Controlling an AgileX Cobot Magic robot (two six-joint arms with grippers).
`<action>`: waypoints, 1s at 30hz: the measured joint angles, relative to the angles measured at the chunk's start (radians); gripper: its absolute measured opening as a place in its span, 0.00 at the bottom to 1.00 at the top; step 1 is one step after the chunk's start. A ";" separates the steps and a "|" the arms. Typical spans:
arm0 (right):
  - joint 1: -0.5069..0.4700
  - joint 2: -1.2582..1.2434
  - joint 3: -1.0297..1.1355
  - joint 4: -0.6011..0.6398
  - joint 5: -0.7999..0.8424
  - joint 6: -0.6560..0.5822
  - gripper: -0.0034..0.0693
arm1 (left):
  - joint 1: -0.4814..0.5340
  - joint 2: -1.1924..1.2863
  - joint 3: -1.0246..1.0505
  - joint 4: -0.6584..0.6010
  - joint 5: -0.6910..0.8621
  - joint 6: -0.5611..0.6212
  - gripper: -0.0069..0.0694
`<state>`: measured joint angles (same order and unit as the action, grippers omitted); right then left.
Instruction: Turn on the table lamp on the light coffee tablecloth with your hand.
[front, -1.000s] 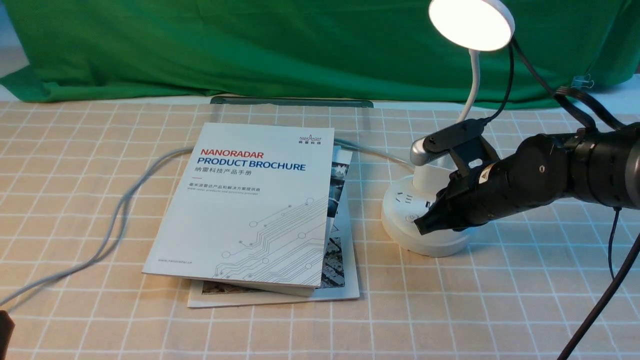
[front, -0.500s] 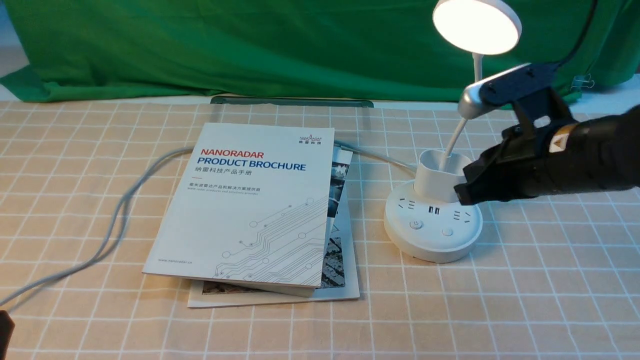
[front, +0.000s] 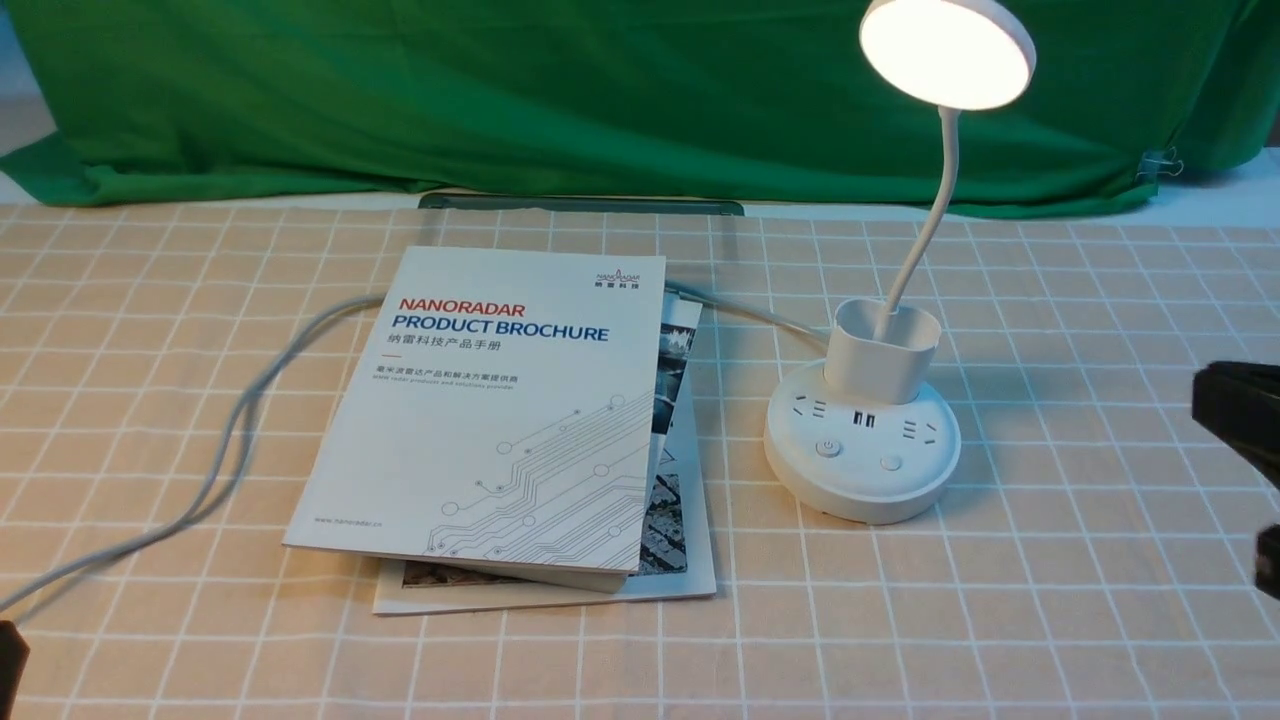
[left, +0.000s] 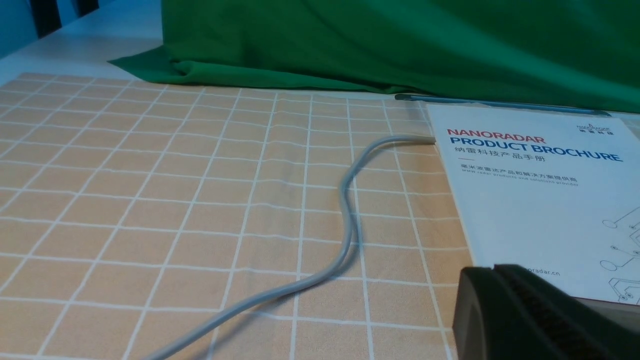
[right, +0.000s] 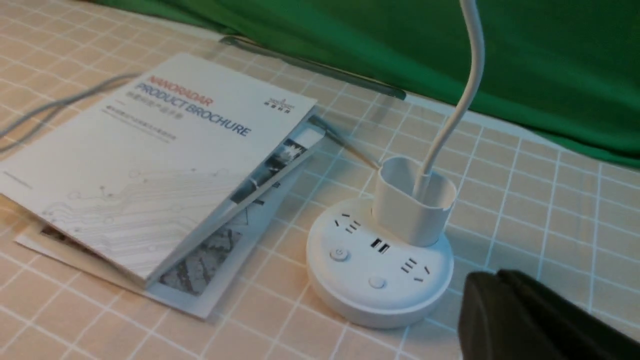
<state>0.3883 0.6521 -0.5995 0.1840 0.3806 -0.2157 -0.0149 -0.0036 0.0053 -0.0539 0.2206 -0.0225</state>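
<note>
The white table lamp (front: 862, 440) stands on the light coffee tablecloth (front: 1050, 560) at the right of centre. Its round head (front: 947, 52) glows bright. Its puck base also shows in the right wrist view (right: 380, 260), with two buttons and sockets. My right gripper (right: 492, 280) is shut and empty, off to the right of the base and clear of it; in the front view only its tip (front: 1215, 400) shows at the right edge. My left gripper (left: 492, 272) is shut and empty, held well above the table, off to the left.
A Nanoradar brochure (front: 500, 400) lies on another booklet, left of the lamp. A grey cable (front: 240, 420) runs from under it to the left edge. Green cloth (front: 500, 90) hangs along the back.
My right arm has lifted off the lamp base and drawn back to the right edge of the front view. The lamp stays lit and its head has swayed slightly.
</note>
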 joint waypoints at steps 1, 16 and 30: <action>0.000 -0.006 0.005 0.000 0.001 0.002 0.10 | 0.000 0.000 0.000 0.000 0.000 0.000 0.12; 0.000 -0.446 0.267 -0.005 -0.100 0.009 0.15 | 0.000 0.000 0.000 0.000 0.000 0.000 0.12; -0.224 -0.569 0.606 -0.131 -0.429 0.194 0.19 | 0.000 0.000 0.000 0.000 0.000 0.000 0.12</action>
<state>0.1640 0.0827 0.0064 0.0531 -0.0485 -0.0214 -0.0149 -0.0036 0.0053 -0.0539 0.2206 -0.0225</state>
